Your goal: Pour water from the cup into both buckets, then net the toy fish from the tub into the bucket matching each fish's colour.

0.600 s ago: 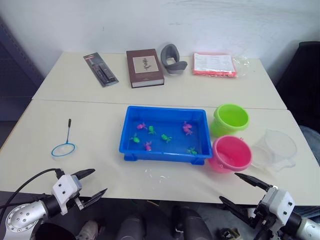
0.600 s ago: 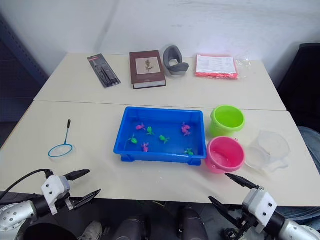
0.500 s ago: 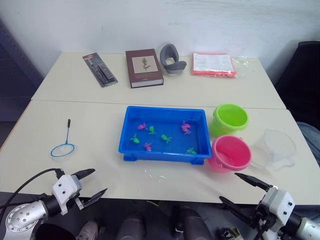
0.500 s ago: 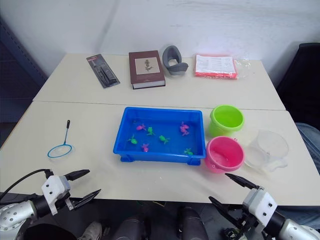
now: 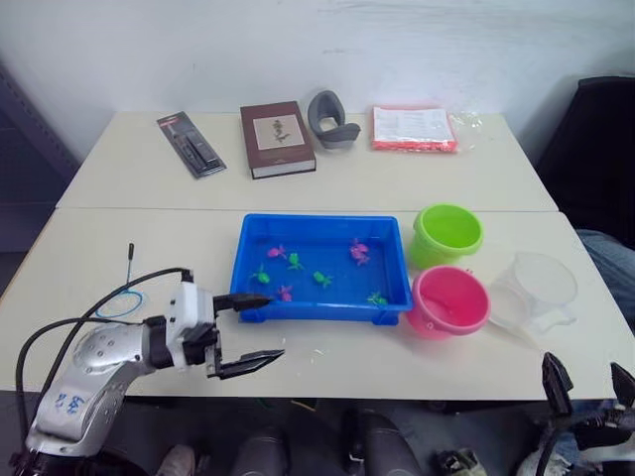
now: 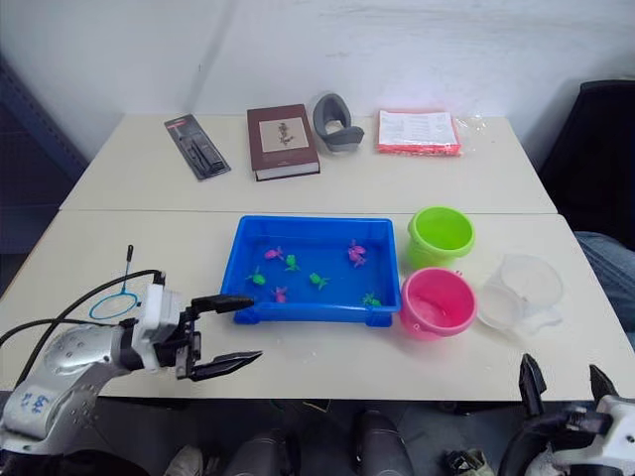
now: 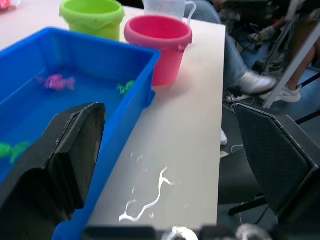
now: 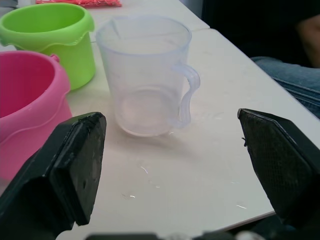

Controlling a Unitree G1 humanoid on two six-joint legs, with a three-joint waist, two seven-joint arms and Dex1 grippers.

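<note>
I'm lining up my right end effector [image 8: 170, 165], wide open and empty, on the cup [image 8: 145, 75], upright near the table's right edge beside the pink bucket [image 5: 451, 300]. I should close on the handle squarely. My left end effector [image 5: 256, 332] is open, empty.

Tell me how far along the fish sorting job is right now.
Barely started. The cup stands upright and untouched beside the pink bucket. All the toy fish sit in the tub; the net lies on the table. Both grippers, left and right, are open.
</note>
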